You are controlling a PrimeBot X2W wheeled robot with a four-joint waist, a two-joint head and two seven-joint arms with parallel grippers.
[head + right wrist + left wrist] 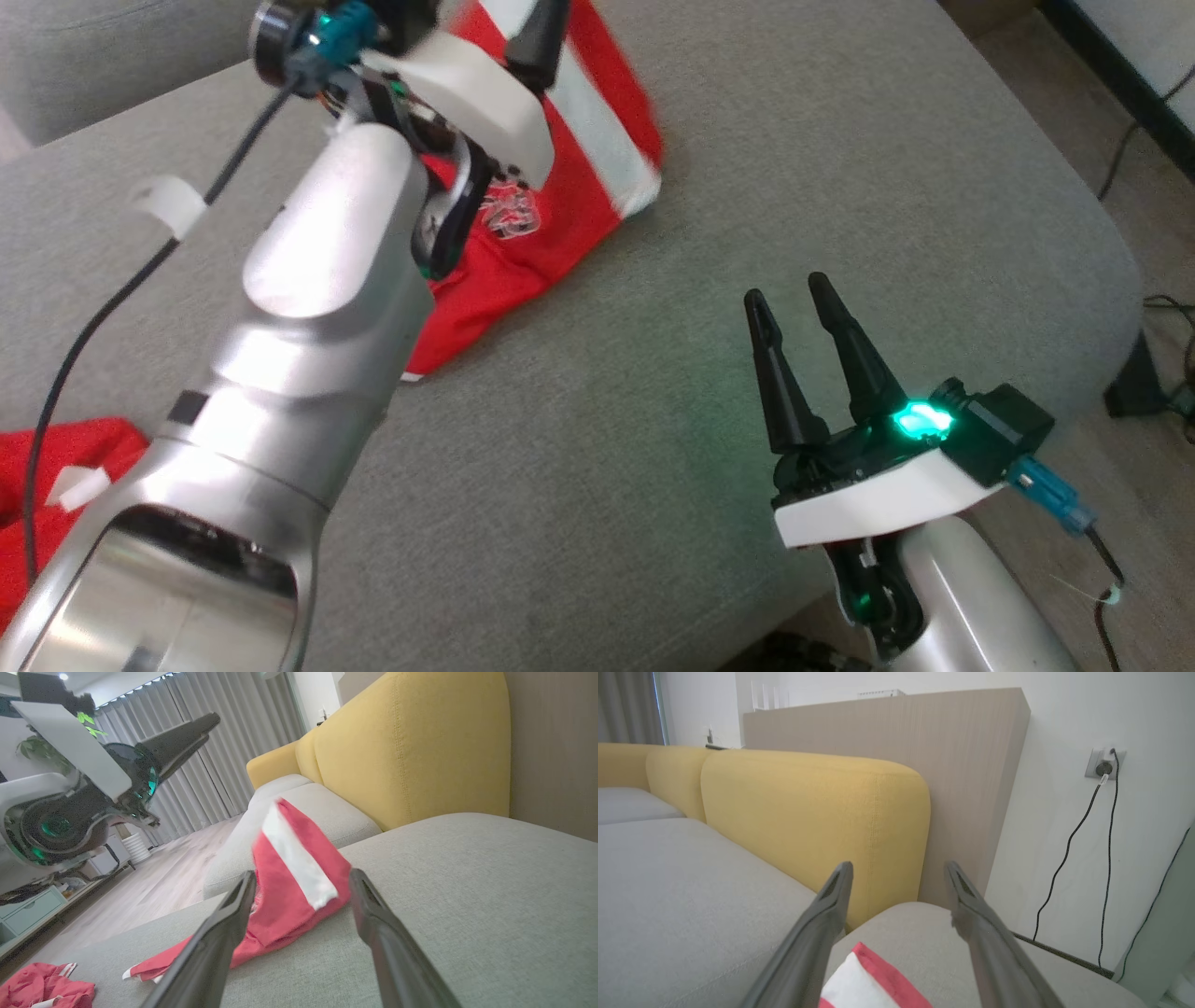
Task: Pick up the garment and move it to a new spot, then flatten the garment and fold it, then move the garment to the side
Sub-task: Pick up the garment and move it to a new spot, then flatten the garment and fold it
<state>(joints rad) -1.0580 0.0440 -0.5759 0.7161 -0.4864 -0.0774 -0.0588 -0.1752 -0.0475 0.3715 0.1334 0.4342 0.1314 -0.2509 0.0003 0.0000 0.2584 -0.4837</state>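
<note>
**Left forearm hides part of the garment**

From the head, the arm covers the red-and-white garment's near side. The right wrist view shows it whole, crumpled on the grey cushion, its raised top edge blurred. The left gripper hangs over it, jaws wide and empty. The right gripper, near it, also gapes empty. A second red heap is cut off.

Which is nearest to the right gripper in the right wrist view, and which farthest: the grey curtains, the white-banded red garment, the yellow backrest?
1. white-banded red garment, just ahead of the right gripper.
2. yellow backrest, behind it, upper right.
3. grey curtains, across the room, upper left.
</note>
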